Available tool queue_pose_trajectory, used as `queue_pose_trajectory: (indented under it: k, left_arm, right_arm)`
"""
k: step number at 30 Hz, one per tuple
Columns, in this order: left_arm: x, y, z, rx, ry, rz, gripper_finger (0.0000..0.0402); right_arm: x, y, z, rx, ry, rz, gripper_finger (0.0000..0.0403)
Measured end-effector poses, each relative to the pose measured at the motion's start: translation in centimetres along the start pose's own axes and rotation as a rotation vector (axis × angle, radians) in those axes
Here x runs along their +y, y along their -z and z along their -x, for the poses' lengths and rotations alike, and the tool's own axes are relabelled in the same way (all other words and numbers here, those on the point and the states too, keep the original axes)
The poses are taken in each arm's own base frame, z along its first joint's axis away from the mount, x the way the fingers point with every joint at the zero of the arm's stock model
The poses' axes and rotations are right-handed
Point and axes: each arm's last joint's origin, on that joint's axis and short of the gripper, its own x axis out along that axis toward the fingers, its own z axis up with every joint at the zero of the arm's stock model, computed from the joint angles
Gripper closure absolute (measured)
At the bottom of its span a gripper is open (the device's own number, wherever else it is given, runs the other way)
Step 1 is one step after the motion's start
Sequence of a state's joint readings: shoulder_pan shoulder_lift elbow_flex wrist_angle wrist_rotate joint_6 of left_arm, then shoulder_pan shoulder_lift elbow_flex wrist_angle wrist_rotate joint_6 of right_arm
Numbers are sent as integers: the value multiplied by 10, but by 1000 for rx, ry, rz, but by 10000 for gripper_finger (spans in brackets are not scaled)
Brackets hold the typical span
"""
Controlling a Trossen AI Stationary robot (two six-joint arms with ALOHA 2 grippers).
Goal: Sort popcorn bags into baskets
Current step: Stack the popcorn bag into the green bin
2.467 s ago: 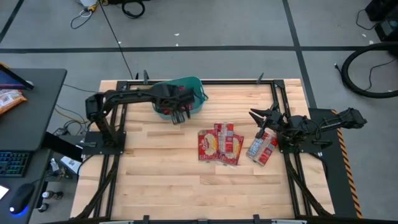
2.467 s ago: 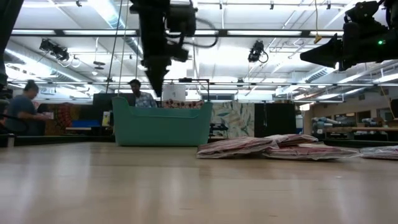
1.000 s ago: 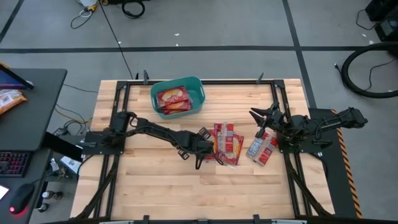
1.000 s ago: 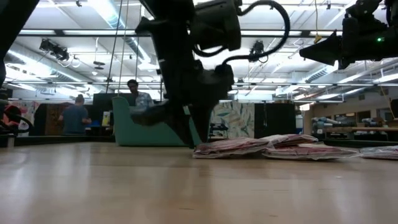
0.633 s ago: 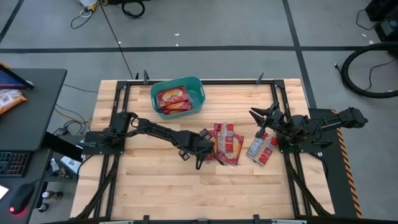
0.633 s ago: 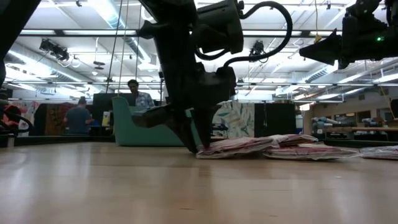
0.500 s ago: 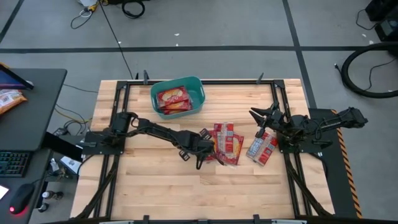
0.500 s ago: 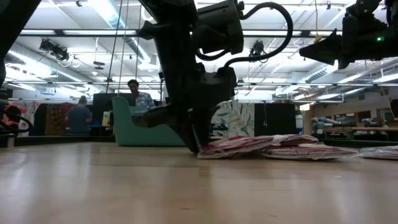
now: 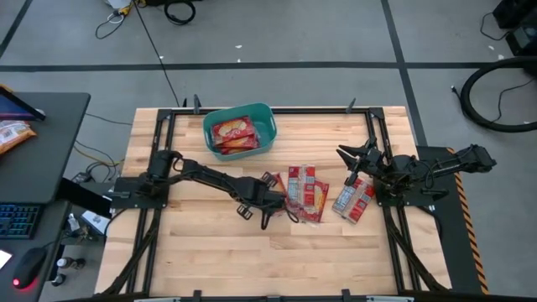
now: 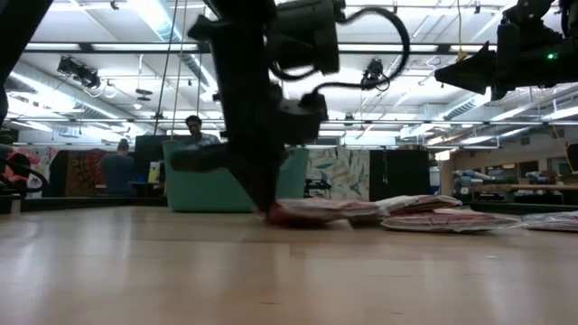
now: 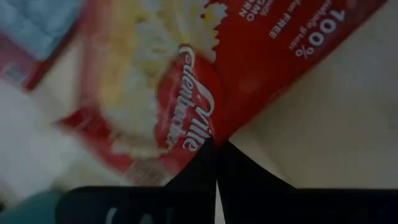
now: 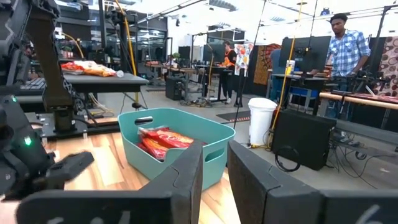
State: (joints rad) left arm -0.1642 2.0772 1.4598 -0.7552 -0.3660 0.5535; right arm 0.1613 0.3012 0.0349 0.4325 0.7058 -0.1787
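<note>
The left gripper (image 9: 270,200) had just pressed its fingers together on the edge of one popcorn bag (image 9: 279,191) at the near side of the pile and started dragging it off, so this bag seemed ready for the teal basket (image 9: 239,113).

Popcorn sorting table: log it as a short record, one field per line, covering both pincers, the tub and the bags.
left pincer: low at the pile's left edge, shut on a popcorn bag
right pincer: raised at the table's right side, holding nothing
teal tub: at the table's back edge, popcorn bags already inside
pile: red popcorn bags overlapping at mid-table
separate bag: lying right of the pile, below the right arm
people: standing in the room behind, away from the table
</note>
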Motion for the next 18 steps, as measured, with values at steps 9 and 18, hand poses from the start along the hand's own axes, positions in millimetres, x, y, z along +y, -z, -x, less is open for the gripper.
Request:
queue_pose_trajectory:
  k: [9,18]
  left_arm:
    - [22,29,69,36,-201,193,397]
    - [52,83,121,69,-358,572,398]
  right_arm:
    - [0,0,0,-1,0,-1,322]
    - [0,0,0,0,0,0,322]
